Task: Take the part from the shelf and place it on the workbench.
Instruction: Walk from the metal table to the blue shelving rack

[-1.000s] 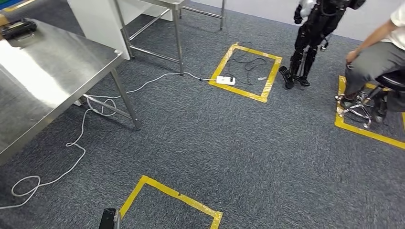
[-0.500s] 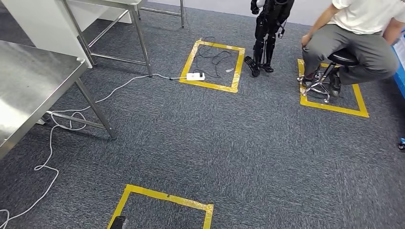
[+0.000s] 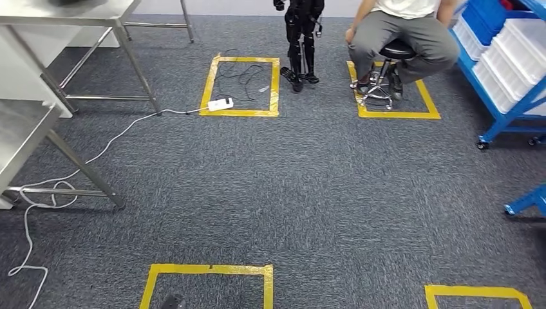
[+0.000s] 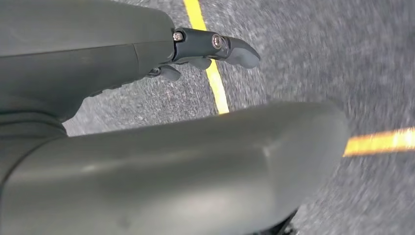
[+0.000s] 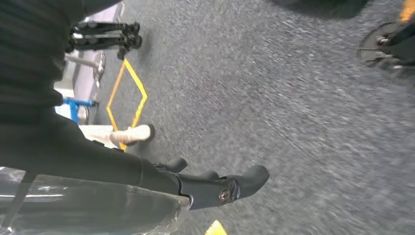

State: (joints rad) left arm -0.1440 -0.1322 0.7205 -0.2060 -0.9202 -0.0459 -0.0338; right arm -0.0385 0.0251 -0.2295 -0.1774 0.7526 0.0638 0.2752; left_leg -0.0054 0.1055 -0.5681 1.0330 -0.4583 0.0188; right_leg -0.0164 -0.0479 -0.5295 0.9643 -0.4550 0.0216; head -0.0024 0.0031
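Note:
A blue shelf (image 3: 501, 121) on castors stands at the far right of the head view, stacked with white bins (image 3: 515, 58) and a blue bin (image 3: 480, 29); I cannot make out any contents. The steel workbench (image 3: 16, 125) is at the left edge. My left hand (image 4: 195, 54) hangs over the grey carpet with its fingers apart and holds nothing. My right hand (image 5: 205, 188) hangs over the carpet too, fingers stretched out and empty.
A person sits on a stool (image 3: 393, 55) in a yellow tape square, beside a small black humanoid (image 3: 301, 38). A white power strip (image 3: 219, 103) and its cable (image 3: 96, 151) lie on the floor toward the workbench. A second steel table (image 3: 71, 9) stands at the back left.
The camera has swung to the right: the workbench slid toward the left edge and the blue shelf came in at the right. Both hands still hang empty.

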